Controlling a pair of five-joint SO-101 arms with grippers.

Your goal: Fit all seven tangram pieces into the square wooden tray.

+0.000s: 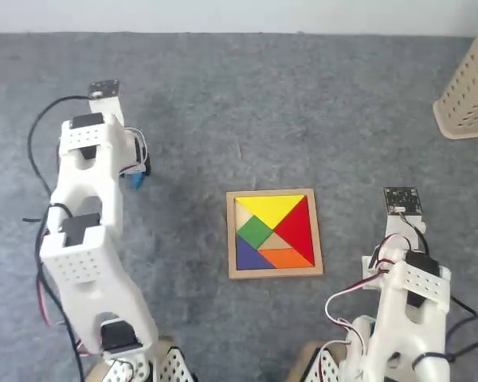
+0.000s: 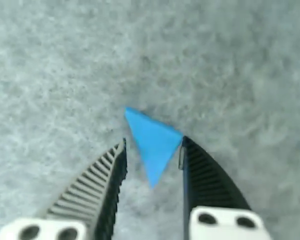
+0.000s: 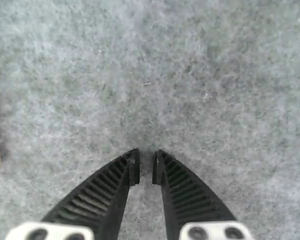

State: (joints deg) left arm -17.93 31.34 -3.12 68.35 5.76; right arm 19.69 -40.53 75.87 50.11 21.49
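Where the left gripper (image 2: 153, 145) hangs over the grey felt surface (image 1: 319, 103), its fingers stand apart around the blue triangle (image 2: 152, 137); one finger appears to touch the triangle's edge, though contact is uncertain; the triangle lies flat at 10 o'clock from the square wooden tray (image 1: 275, 273), well apart; coloured pieces (image 1: 269, 208) lie in the tray; the right gripper (image 3: 146, 156), at 3 o'clock from the tray, has its fingers almost together, a narrow gap between them.
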